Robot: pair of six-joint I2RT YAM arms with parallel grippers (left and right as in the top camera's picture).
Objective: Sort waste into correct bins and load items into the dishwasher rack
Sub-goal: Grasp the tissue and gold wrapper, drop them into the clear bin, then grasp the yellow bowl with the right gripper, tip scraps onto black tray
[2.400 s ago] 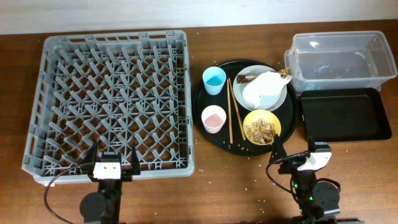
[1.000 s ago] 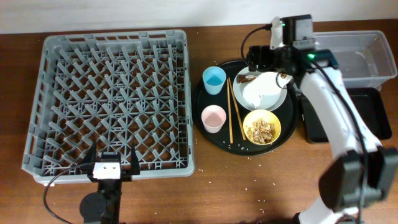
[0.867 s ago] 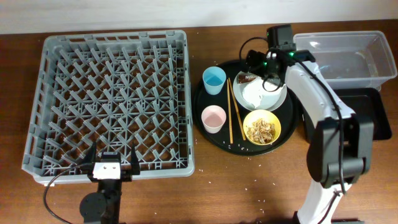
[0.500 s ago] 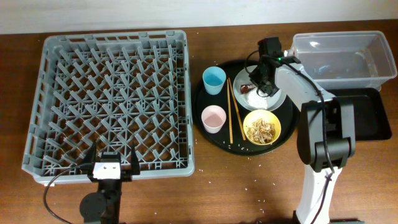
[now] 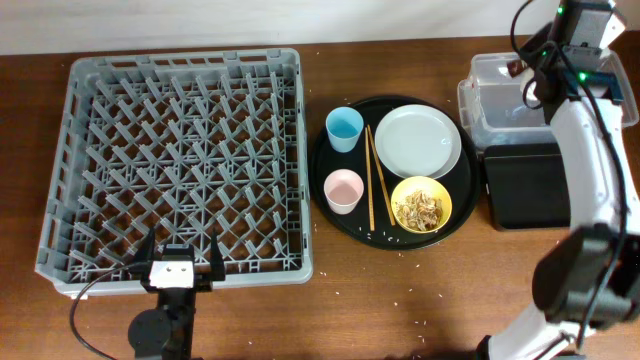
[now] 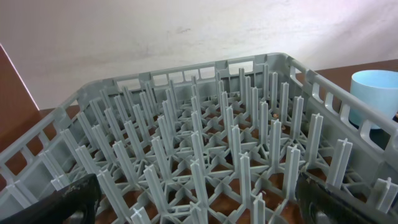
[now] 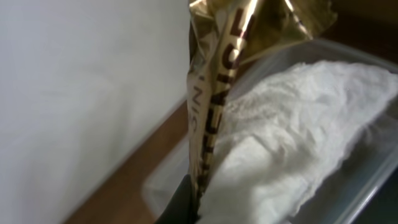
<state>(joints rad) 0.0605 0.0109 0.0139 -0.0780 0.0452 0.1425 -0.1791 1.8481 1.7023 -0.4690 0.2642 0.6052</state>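
**Gold foil and white paper, hanging over the clear tub**

Right gripper [image 5: 523,74]: closed on a bundle, the snack wrapper [image 7: 214,93] pressed against the crumpled napkin [image 7: 286,137]. The jaws are mostly hidden behind the load in the wrist view. The arm is stretched out to the far right corner, and the bundle hangs above the clear tub [image 5: 480,110], not yet in it.

Just in front of the tub is the shallow black tray [image 5: 525,185], with nothing in it that I can make out.

Round black tray [image 5: 320,165], mid-table: plate [image 5: 418,142] bare. Yellow bowl [image 5: 395,203] holds the food scraps [image 5: 422,210]. Chopsticks [image 5: 370,175] lie between plate and cups. Blue cup [image 5: 344,128] and pink cup [image 5: 343,190] are upright.

Dishwasher rack [image 5: 175,165]: no dishes on the pegs. Left gripper [image 5: 182,252] is parked at its near edge, fingers spread wide, holding nothing.

Step in hand, as I read it: binning the dry waste. Next move calls for parting the fingers squarely over the tub's opening, low enough that the light paper does not drift onto the rim or the black tray. The scraps and all the dishes are still to do.
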